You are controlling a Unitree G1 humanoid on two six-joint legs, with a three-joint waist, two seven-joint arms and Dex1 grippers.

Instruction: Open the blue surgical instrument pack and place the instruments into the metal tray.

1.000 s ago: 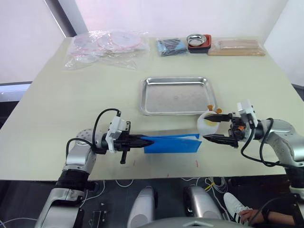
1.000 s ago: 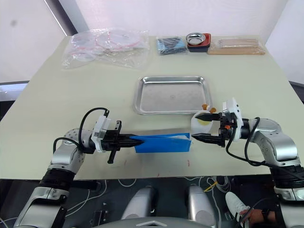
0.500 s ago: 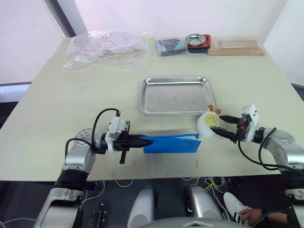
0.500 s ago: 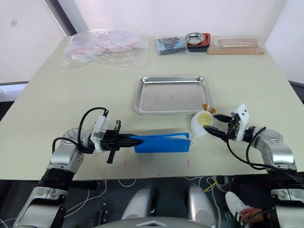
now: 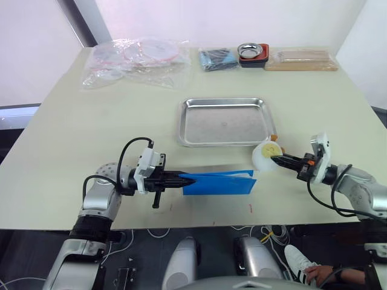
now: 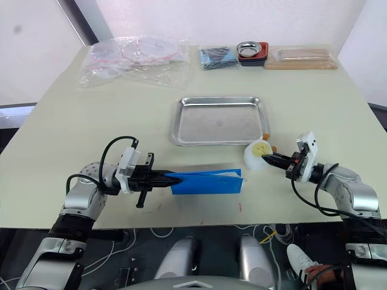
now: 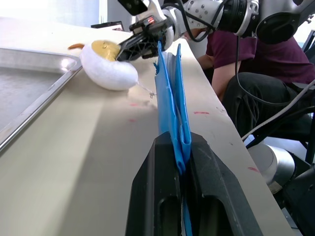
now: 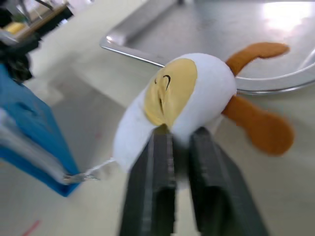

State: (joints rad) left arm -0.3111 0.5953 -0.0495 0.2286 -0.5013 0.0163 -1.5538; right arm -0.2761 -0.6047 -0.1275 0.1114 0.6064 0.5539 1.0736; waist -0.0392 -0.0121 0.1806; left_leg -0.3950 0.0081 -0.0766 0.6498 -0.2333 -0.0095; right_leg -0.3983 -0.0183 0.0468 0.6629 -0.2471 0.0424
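The blue surgical instrument pack (image 5: 217, 182) is held up above the table's front, and my left gripper (image 5: 184, 179) is shut on its left end. The left wrist view has the pack (image 7: 170, 98) pinched between that gripper's fingertips (image 7: 181, 147). The instruments are hidden. The metal tray (image 5: 225, 101) lies just behind the pack, with nothing in it. A white plush toy (image 5: 264, 154) with a yellow face and orange limbs rests by the tray's front right corner. My right gripper (image 5: 279, 158) is shut on the toy (image 8: 182, 93), pinching its lower edge.
Clear plastic bags (image 5: 133, 60) lie at the back left. A dark blue packet (image 5: 217, 58), a small metal bowl in a red holder (image 5: 252, 53) and a tan flat pack (image 5: 300, 60) line the far edge. A seated person (image 7: 246, 54) is beyond the table's front.
My right gripper has gone from wide open to shut on the plush toy, and its arm has dropped lower. The left gripper and the pack have not moved.
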